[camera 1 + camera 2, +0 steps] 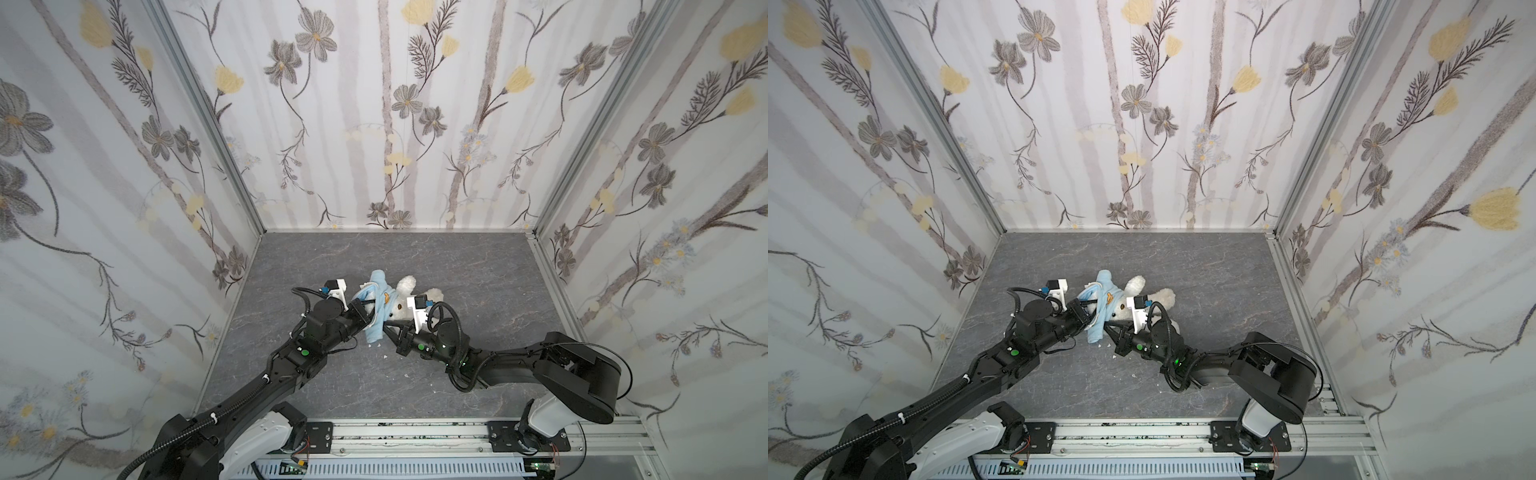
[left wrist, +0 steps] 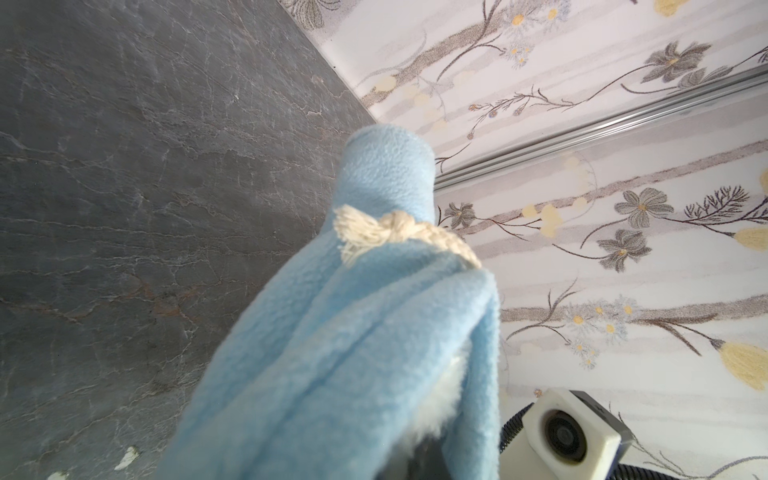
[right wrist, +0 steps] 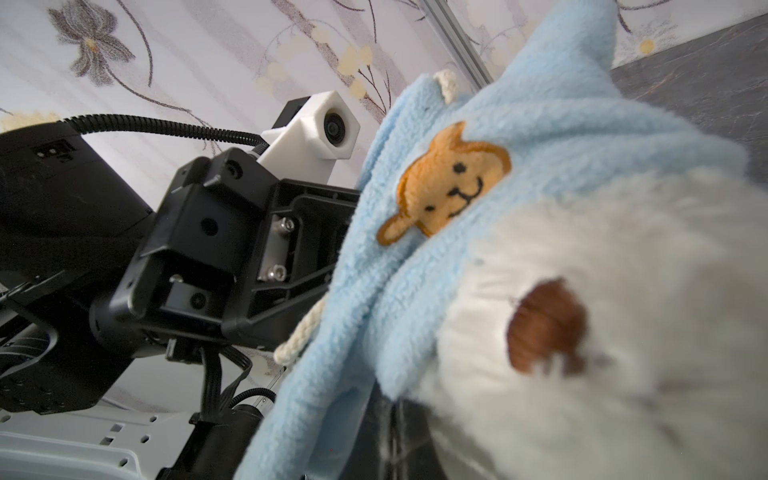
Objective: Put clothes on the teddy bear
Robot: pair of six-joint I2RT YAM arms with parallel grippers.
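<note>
Teddy bear (image 1: 400, 309) held up above mid-table (image 1: 457, 270) between both grippers, hoodie (image 1: 376, 300) bunching over its head and chest (orange patch facing up). Left gripper (image 1: 366, 311) clamping hoodie, fingers closed, buried in fabric. Right gripper (image 1: 388, 328) pressing at hoodie hem, fingers closed tight; whether pinching cloth, cannot tell.

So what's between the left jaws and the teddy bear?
The light-blue hoodie, bunched up against the teddy bear; both top views show it.

Fingertips of the left gripper (image 1: 366, 312) are hidden inside the hoodie (image 1: 376, 324), the teddy bear (image 3: 623, 249) is blurred and cut off by the right wrist view's edge, and the white flecks (image 1: 384, 356) on the table (image 1: 457, 270) are too small to identify.
</note>
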